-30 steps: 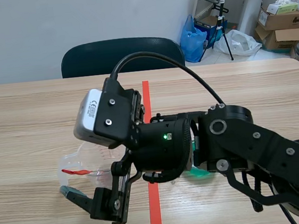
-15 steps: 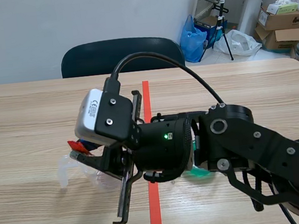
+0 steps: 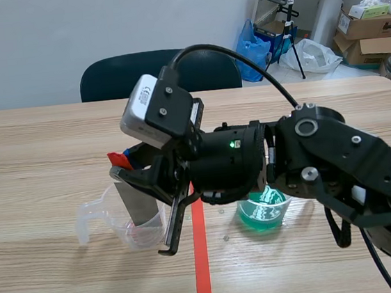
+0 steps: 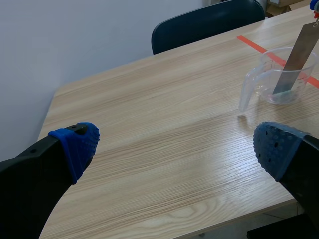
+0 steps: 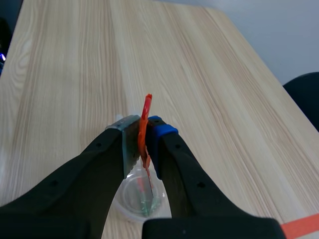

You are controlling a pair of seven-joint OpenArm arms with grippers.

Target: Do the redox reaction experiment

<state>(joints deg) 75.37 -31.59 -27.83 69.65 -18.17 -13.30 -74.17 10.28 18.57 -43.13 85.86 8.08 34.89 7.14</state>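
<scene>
Metal strip with a red-taped upper end stands leaning in the clear plastic measuring cup, its lower end down inside the cup and its red end above the rim; the right gripper, reaching in from the right and across the orange-red tape line, is clamped on the strip near its top. From the right wrist view the strip shows edge-on, pinched between the two fingers of that gripper, with the cup directly beneath them. The cup sits on the wooden table just left of the tape line, its handle pointing away from the line; a beaker of green liquid stands just right of the line, partly under the right arm. The left gripper hangs over the table with its blue-padded fingers spread wide and nothing between them; the cup and the strip lie well ahead of it. A dark chair stands behind the table.
</scene>
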